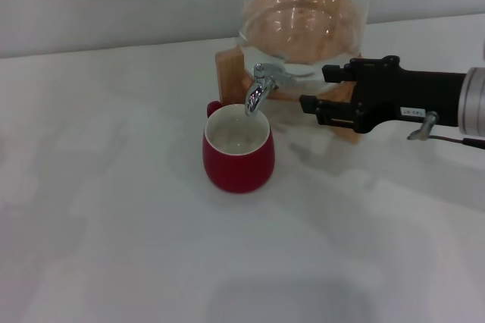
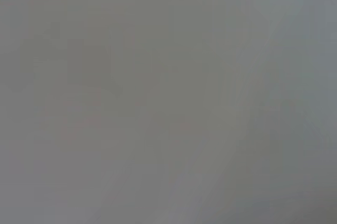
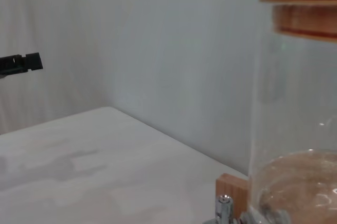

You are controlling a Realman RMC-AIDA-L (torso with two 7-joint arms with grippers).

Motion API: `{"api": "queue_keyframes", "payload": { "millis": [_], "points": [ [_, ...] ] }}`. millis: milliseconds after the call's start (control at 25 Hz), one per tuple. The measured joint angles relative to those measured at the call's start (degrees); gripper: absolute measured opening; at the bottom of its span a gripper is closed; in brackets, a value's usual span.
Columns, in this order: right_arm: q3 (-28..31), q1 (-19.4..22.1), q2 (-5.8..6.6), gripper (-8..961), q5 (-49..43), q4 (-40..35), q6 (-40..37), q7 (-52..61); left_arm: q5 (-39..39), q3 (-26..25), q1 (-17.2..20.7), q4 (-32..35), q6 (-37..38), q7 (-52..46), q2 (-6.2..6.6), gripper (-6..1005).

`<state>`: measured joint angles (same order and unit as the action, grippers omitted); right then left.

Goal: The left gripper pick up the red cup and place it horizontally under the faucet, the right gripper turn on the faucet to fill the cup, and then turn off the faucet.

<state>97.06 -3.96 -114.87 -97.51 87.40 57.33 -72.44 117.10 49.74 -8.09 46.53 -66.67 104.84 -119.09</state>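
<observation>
The red cup [image 1: 238,148] stands upright on the white table, its cream inside facing up, directly beneath the spout of the chrome faucet [image 1: 260,88]. I see no stream from the spout. My right gripper [image 1: 314,89] reaches in from the right at faucet height, open, its fingertips a short way right of the lever and touching nothing. In the right wrist view the faucet's top [image 3: 224,208] shows beside the jar. My left gripper [image 3: 21,63] is absent from the head view; only a black tip shows far off in the right wrist view. The left wrist view is plain grey.
The glass dispenser jar [image 1: 303,12], holding amber liquid, rests on a wooden stand [image 1: 227,65] behind the cup. Its wooden lid [image 3: 297,3] shows in the right wrist view. A pale wall runs along the table's far edge.
</observation>
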Motion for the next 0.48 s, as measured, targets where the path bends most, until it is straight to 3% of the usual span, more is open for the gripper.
{"api": "queue_keyframes", "payload": {
  "millis": [480],
  "points": [
    [-4.02, -0.96, -0.04, 631, 0.08, -0.13, -1.92, 0.30, 0.00, 0.00, 0.01, 0.08, 0.30, 0.10, 0.00, 865]
  ]
}}
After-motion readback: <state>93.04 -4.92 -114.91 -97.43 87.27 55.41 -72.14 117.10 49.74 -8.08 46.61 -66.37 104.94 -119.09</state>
